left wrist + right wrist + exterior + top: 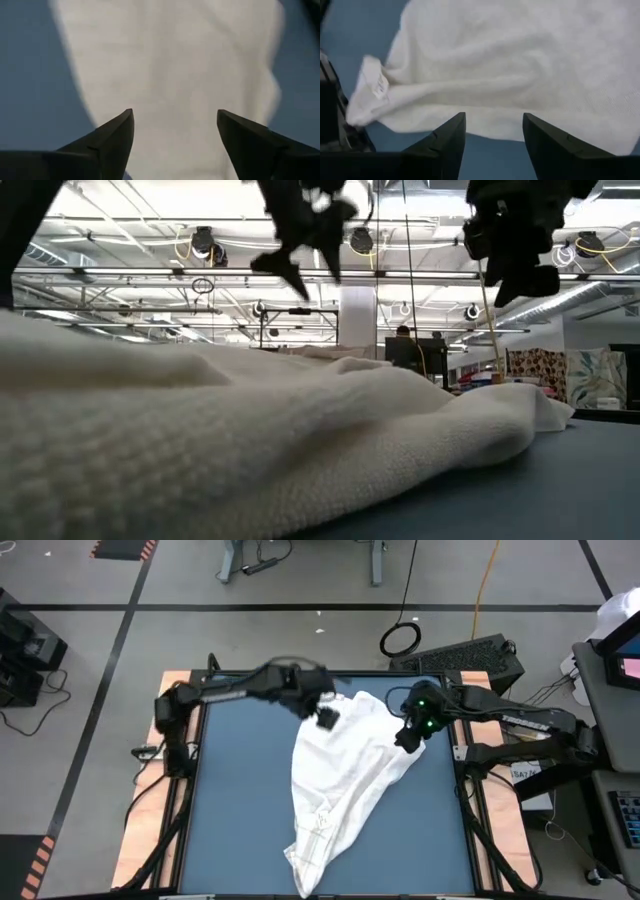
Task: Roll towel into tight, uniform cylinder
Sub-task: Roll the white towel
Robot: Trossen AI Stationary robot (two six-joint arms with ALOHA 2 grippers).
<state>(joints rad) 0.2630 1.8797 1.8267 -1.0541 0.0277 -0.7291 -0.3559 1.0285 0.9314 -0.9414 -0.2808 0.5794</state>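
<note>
On blue table (230, 820): towel (345, 780) crumpled | left hand (327, 716), right hand (409, 737) released above | near edge seemingly cut off

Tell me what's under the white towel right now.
Only the blue table top shows around the crumpled white cloth towel. Anything beneath its folds is covered; no bulge suggests an object.

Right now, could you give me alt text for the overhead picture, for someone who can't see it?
A crumpled white towel lies unrolled on a blue table, wide at the far end and narrowing toward the near edge. Two dark robot arms reach over its far end: the left gripper open above one corner, the right gripper open above the other.
</note>
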